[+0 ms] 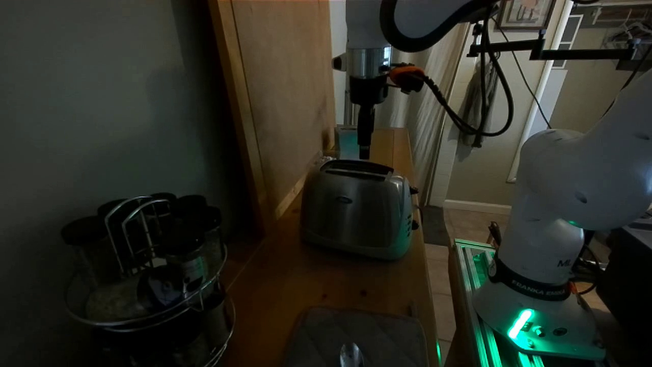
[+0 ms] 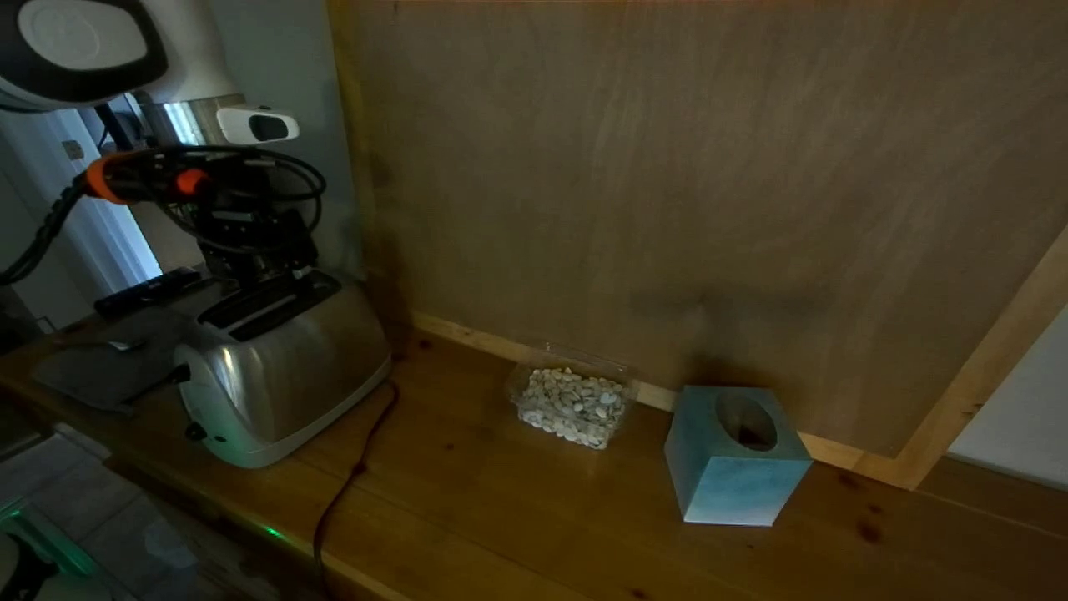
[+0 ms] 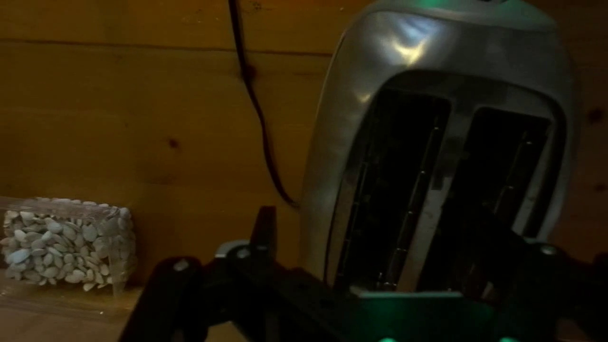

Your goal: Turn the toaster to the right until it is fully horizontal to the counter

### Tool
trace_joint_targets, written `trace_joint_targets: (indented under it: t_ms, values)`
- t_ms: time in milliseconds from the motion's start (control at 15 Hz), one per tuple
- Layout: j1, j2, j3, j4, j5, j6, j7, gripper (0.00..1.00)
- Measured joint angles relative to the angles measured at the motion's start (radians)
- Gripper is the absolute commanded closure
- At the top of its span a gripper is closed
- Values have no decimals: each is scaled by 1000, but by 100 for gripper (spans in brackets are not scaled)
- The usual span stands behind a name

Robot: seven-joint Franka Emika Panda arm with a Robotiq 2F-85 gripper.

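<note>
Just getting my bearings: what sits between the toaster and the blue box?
A clear container of pale bits; nearer the toaster, a dark cord. An exterior view shows both.

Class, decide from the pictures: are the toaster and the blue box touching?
Apart: an exterior view plainly shows a stretch of counter between the toaster and the blue box.

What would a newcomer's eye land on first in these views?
Probably the silver toaster, angled on the brown counter and looming large in the wrist view, with the jaws standing apart close to it. Next, the bright green light on the robot's base, at the lower right of an exterior view. Then the pale blue box by the foot of the wooden panel.
</note>
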Motion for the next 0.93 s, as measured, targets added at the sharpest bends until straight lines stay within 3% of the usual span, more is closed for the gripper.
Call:
trace_joint_targets:
  t_ms: [600, 933]
  values:
    - [-2, 27, -89, -8, 0, 52, -92, 0]
    - [-2, 82, -110, -24, 0, 172, -119, 0]
